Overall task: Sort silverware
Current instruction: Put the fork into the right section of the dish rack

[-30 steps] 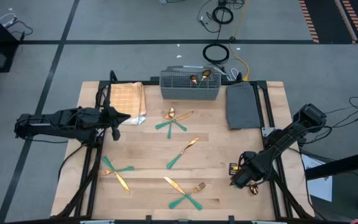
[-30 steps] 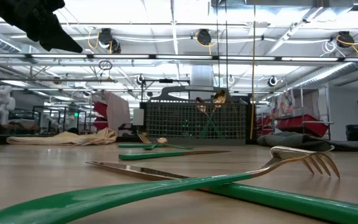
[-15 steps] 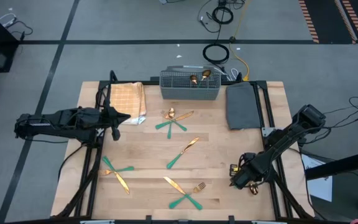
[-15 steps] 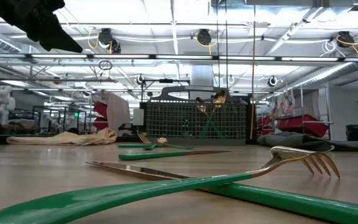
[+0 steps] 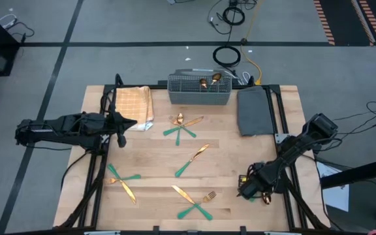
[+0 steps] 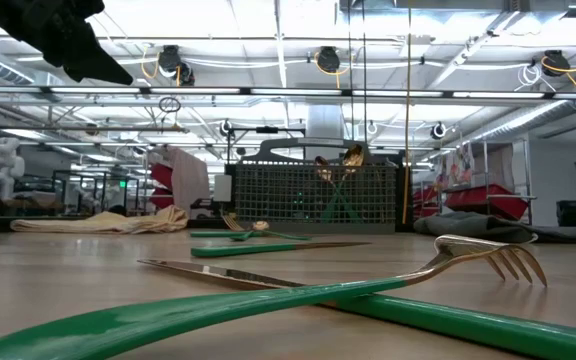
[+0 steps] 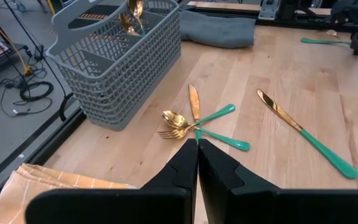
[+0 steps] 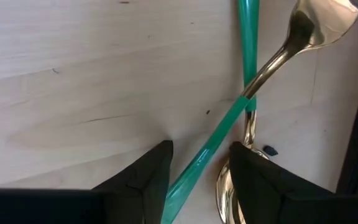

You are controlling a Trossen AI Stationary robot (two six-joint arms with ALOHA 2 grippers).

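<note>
At the near right corner of the surface (image 5: 155,150), the right pincer (image 5: 248,187) had crept a little further toward the table's middle than a second before, settling low over a crossed pair of silverware. That small shift suggested the pick was being lined up, not yet made: most of the sorting remained undone, with only two pieces (image 5: 211,81) standing in the grey basket (image 5: 199,91).

The right wrist view showed what the high view could not. Its fingers (image 8: 160,165) stood apart, straddling the teal handle (image 8: 216,140) of a spoon whose gold bowl (image 8: 316,25) lay beyond, with a second handle (image 8: 248,43) crossing it. The pincer appeared to hold nothing, though contact with the handle was hard to rule out.

The left pincer (image 5: 124,124) hung beside the checked cloth (image 5: 134,104), closed and empty; its wrist view looked out on a trio (image 7: 194,121) lying just before the basket and a lone knife (image 7: 303,134) farther off.

Other clusters lay scattered at the near left (image 5: 123,181) and near middle (image 5: 194,201). The low view gave a fork (image 6: 488,255) crossed with a knife up close and missed the right pincer altogether.
</note>
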